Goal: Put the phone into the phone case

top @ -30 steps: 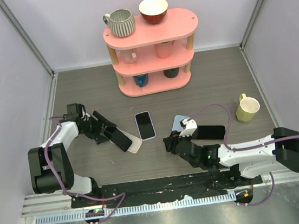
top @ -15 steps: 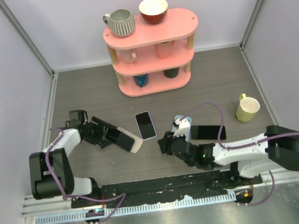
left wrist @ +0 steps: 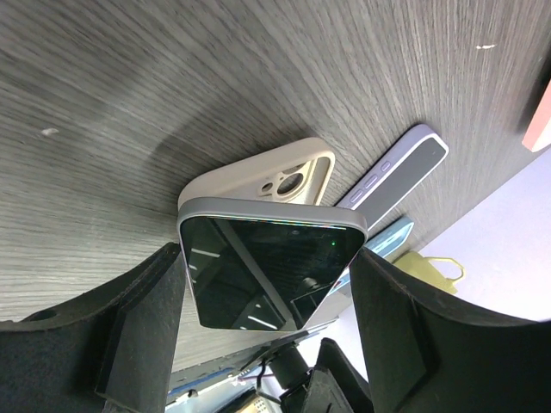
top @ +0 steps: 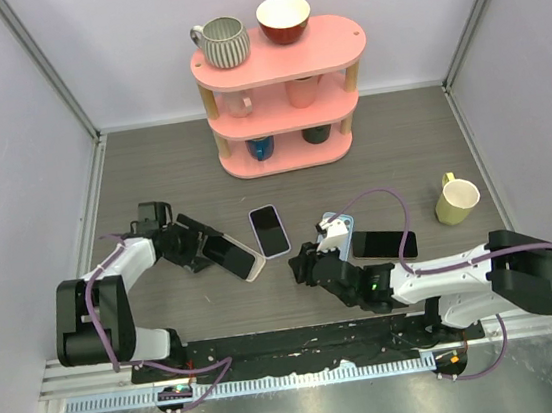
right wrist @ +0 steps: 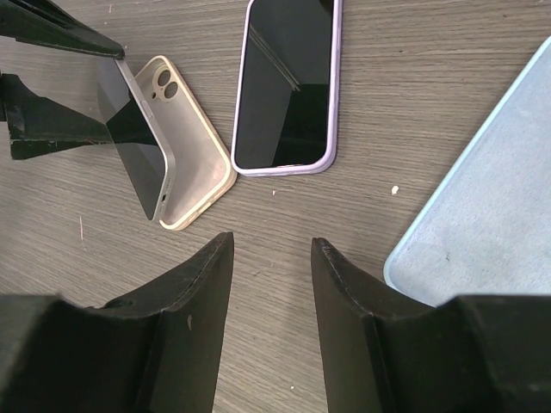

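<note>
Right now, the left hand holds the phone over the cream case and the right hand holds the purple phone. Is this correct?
No. The left hand holds the phone over the cream case, but the right hand holds nothing: the right wrist view shows the purple phone lying flat on the table.

Yellow mug [top: 457,200] sits beside pink shelf [top: 329,45] (three-tiered).

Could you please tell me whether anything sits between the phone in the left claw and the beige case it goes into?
Nothing visible does. The left claw holds the phone tilted over the beige case, whose open cavity shows nothing inside. The purple-cased phone lies beside it, touching it.
</note>
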`<state>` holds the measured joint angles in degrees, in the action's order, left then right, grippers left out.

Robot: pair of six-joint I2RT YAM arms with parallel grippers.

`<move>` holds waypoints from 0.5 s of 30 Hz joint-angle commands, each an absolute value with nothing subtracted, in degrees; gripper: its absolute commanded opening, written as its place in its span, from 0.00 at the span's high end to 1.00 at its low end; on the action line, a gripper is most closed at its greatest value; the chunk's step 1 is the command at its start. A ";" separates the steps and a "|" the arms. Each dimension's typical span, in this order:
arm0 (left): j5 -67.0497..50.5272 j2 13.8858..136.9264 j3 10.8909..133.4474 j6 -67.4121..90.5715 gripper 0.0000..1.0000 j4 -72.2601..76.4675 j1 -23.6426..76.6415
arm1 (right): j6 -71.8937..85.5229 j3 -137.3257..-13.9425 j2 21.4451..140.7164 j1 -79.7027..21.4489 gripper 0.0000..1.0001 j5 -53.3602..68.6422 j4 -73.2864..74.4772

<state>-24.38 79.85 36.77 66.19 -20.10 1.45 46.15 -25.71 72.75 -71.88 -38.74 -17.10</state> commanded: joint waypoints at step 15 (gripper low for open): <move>-21.71 79.19 40.52 68.82 0.21 -19.34 5.45 | 45.53 -27.07 72.25 -71.81 0.53 -39.55 -18.54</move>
<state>-22.24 79.99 37.93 67.75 -20.25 5.13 46.02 -25.80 72.82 -71.88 -38.63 -17.10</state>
